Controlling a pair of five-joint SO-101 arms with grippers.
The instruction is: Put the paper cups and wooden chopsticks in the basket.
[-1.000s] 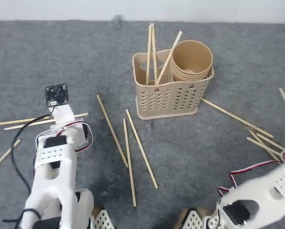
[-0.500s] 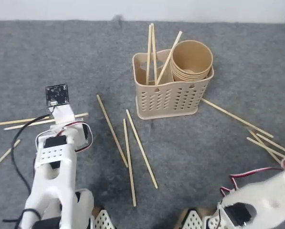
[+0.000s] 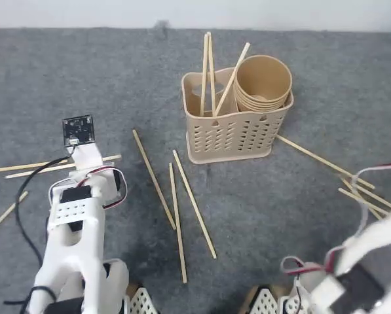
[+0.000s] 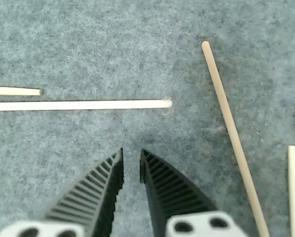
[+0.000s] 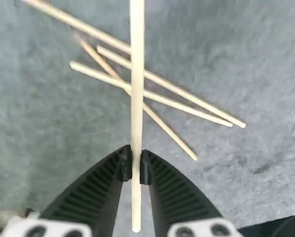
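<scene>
Grey carpeted counter [image 3: 64, 65] under a pale wall [image 3: 182, 12] strip; left fingers [image 4: 105, 182] narrowly parted, empty; right fingers [image 5: 162, 182] clamped on a chopstick [image 5: 136, 74].

Grey carpet [image 3: 64, 72], white wall [image 3: 182, 13] behind.

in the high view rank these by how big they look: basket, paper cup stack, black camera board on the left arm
1. basket: largest.
2. paper cup stack: its lower part is hidden inside the basket.
3. black camera board: clearly smallest, even though it sits higher, probably nearer the camera.
</scene>
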